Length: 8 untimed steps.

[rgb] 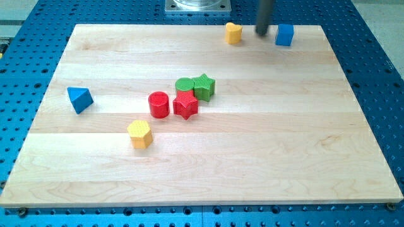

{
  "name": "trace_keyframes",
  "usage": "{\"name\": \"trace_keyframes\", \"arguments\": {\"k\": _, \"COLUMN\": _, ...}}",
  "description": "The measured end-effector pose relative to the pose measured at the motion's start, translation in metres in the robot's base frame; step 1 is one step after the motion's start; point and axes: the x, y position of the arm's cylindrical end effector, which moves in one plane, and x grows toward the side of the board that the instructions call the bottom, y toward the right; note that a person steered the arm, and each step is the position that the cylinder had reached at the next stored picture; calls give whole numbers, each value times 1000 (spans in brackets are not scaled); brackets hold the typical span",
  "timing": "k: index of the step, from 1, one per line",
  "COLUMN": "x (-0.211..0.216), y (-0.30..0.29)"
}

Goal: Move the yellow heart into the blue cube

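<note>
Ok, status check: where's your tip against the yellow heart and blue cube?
My tip between yellow heart and blue cube, at the view's top. Heart and cube apart. Only my tip between them.

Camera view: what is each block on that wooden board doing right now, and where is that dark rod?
yellow heart: top edge, left of my tip, apart.
my tip: between heart and cube, touching neither.
blue cube: top edge, right of my tip.
green cylinder, green star, red star: clustered mid-board.
red cylinder: beside red star.
yellow hexagon: alone.
blue triangle: alone, left.
</note>
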Motion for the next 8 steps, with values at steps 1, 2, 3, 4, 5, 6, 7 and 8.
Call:
{"name": "trace_keyframes", "arguments": {"k": 1, "x": -17, "y": -28}}
{"name": "trace_keyframes", "arguments": {"k": 2, "x": -17, "y": -112}}
{"name": "trace_keyframes", "arguments": {"k": 3, "x": -8, "y": -159}}
{"name": "trace_keyframes", "arguments": {"k": 4, "x": 14, "y": -88}}
{"name": "trace_keyframes", "arguments": {"k": 5, "x": 8, "y": -89}}
{"name": "trace_keyframes", "arguments": {"k": 6, "x": 38, "y": -102}}
{"name": "trace_keyframes", "arguments": {"k": 7, "x": 31, "y": -45}}
{"name": "trace_keyframes", "arguments": {"k": 8, "x": 33, "y": -47}}
